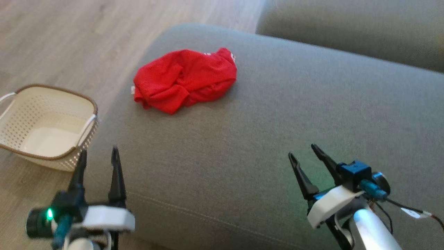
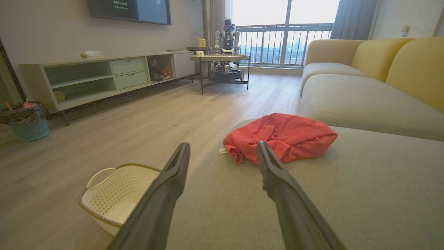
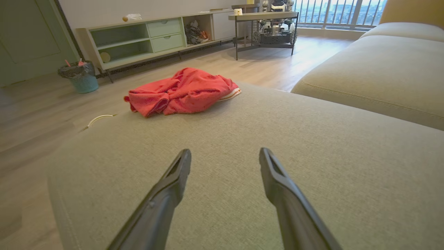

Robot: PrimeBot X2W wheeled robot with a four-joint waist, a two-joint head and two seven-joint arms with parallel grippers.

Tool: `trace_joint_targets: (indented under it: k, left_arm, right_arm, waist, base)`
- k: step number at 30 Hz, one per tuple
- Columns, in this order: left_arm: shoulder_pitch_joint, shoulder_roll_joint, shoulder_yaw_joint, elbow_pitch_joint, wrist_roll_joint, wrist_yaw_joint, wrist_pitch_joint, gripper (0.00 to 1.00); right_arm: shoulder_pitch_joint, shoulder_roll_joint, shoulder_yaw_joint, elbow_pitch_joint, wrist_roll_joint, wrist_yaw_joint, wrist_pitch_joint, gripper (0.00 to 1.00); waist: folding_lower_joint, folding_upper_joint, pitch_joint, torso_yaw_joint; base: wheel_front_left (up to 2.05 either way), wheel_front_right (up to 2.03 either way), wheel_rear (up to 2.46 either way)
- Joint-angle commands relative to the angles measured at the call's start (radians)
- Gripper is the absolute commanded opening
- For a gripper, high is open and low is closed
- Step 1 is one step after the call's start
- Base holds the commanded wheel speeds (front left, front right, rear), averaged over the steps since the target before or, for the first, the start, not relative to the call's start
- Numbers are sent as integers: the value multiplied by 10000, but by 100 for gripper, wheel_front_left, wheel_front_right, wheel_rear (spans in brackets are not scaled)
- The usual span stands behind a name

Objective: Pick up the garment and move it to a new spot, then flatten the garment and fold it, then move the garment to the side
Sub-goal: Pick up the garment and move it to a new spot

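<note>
"Where's the red garment (image 1: 185, 80) lying?"

"Bunched in a heap on the grey seat cushion (image 1: 242, 146), toward its far left corner. It's close to the rounded edge where the cushion drops to the wooden floor (image 1: 69, 38). Nothing touches it."

"And the arms?"

"Both hang low at the near side, well apart from the cloth. The left gripper (image 1: 99, 150) has its two fingers spread wide with nothing between them. The right gripper (image 1: 302, 150) is the same, splayed and empty. I'd guess they're held that way ready to reach in, since the pick-up isn't yet begun."

"Room to work?"

"Plenty. The middle and right of the cushion are bare fabric, so that looks the sensible new spot for spreading it flat. The left is tighter. A pale perforated basket (image 1: 55, 89) sits on the floor just beside the cushion's edge, near the left gripper, and loose cloth could slip off that side. A neighbouring cushion (image 1: 347, 27) borders the far right, with a dark gap between the two."
</note>
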Motion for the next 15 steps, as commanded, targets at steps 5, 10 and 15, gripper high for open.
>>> trace_joint_targets:
  k: [5,10,15]
  left_arm:
    - [-1821,91,467,-60,-425,-481,-53,100]
    - [-3723,636,746,1283,-922,-1214,-18,100]
    - [-6048,1441,586,3269,-1427,-1786,946,100]
  right_arm:
    - [-1007,14,-107,-525,-574,-6,-93,100]
    - [-1600,14,-360,-949,-1070,-6,-93,100]
    - [-2022,14,-418,-1554,-1368,-6,4,100]
  waist:
    - [-1,0,1233,-676]
    - [-1,0,2333,-1240]
    - [-1,0,3246,-1684]
  base:
    - [0,0,0]
    - [0,0,0]
    - [0,0,0]
